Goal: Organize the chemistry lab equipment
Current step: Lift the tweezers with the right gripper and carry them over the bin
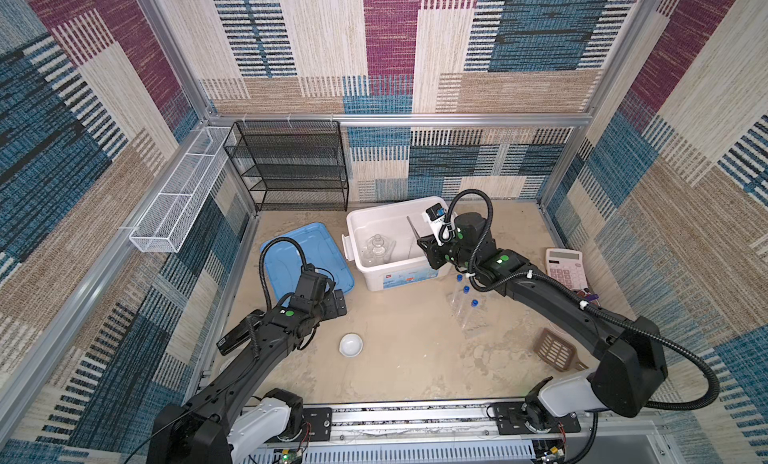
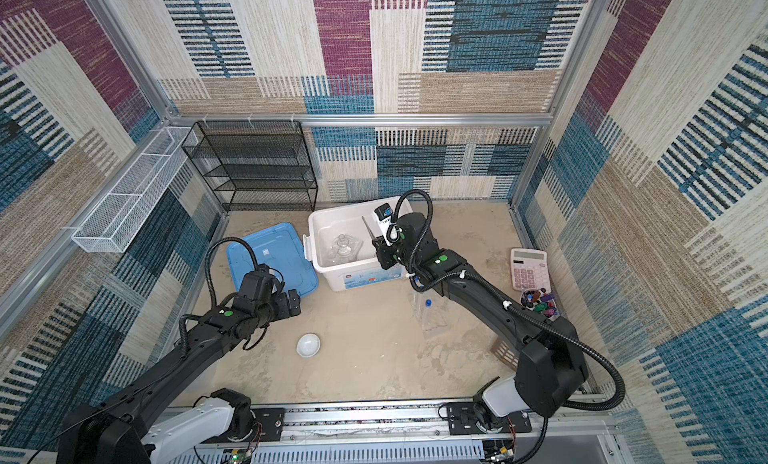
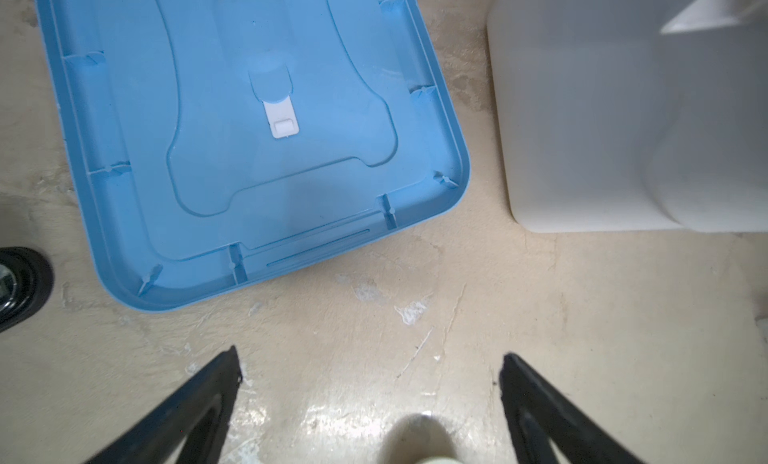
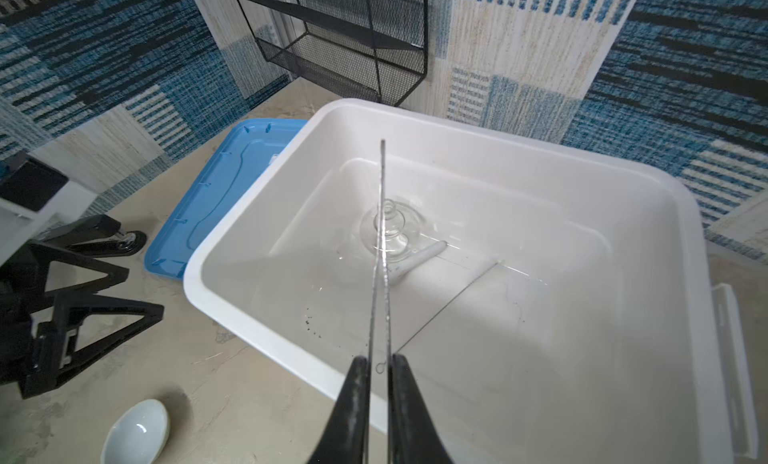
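My right gripper (image 4: pixel 379 360) is shut on the metal tweezers (image 4: pixel 381 242), which stick out above the open white bin (image 1: pixel 399 275). In the bin lie clear glass dishes (image 4: pixel 388 229), a white pestle (image 4: pixel 417 260) and a thin rod (image 4: pixel 457 293). My left gripper (image 3: pixel 370 354) hangs open over bare floor beside the blue lid (image 3: pixel 249 150), holding nothing. The small white bowl (image 1: pixel 351 345) sits on the floor in front of it. Three blue-capped tubes (image 1: pixel 466 300) lie on the floor under my right forearm, seemingly on a clear tray that is hard to make out.
A pink calculator (image 1: pixel 565 269) and a cup of coloured markers (image 2: pixel 538 302) stand at the right wall. A brown slotted scoop (image 1: pixel 555 350) lies by the right arm. A black mesh shelf (image 1: pixel 291 167) stands at the back and a white wire basket (image 1: pixel 178 196) hangs on the left wall.
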Tool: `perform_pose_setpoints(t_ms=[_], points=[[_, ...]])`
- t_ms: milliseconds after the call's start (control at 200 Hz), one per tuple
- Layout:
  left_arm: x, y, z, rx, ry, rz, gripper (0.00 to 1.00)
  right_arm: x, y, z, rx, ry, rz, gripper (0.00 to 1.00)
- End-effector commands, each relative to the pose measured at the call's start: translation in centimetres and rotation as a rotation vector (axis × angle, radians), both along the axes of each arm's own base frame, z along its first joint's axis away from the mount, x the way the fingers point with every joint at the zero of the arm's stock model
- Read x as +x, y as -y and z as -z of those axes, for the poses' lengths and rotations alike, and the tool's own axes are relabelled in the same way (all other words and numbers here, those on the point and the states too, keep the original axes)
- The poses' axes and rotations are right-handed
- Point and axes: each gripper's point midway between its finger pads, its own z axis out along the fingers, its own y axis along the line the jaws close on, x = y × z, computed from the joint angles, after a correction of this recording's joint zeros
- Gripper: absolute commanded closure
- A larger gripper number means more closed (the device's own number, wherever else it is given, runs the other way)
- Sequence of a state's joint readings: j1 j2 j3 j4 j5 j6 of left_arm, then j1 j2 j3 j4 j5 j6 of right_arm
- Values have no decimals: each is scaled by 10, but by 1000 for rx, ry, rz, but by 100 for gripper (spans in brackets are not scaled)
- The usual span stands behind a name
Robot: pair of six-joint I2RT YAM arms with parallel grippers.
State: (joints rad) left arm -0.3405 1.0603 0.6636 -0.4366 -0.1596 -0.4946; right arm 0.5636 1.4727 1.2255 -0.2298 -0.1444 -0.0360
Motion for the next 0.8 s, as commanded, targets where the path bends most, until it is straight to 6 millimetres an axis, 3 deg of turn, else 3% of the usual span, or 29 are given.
perform_pose_setpoints(t_ms=[0, 165, 561, 616, 636, 796], points=[[0, 1, 0, -12, -9, -10, 0, 24, 5, -15, -14, 77, -9, 84], [1, 1, -2, -8, -1, -13, 0, 53, 9, -10, -83, 95, -30, 84], [1, 1, 0, -6, 0, -13, 0, 106, 12, 57, -208, -38, 29, 83], [1, 1, 0, -7, -1, -12, 0, 108, 12, 73, -224, -80, 28, 83], [1, 1, 0, -6, -2, -12, 0, 112, 9, 68, -217, -73, 24, 84], [0, 0, 1, -2, -1, -11, 0, 120, 8, 93, -252, -123, 30, 84]])
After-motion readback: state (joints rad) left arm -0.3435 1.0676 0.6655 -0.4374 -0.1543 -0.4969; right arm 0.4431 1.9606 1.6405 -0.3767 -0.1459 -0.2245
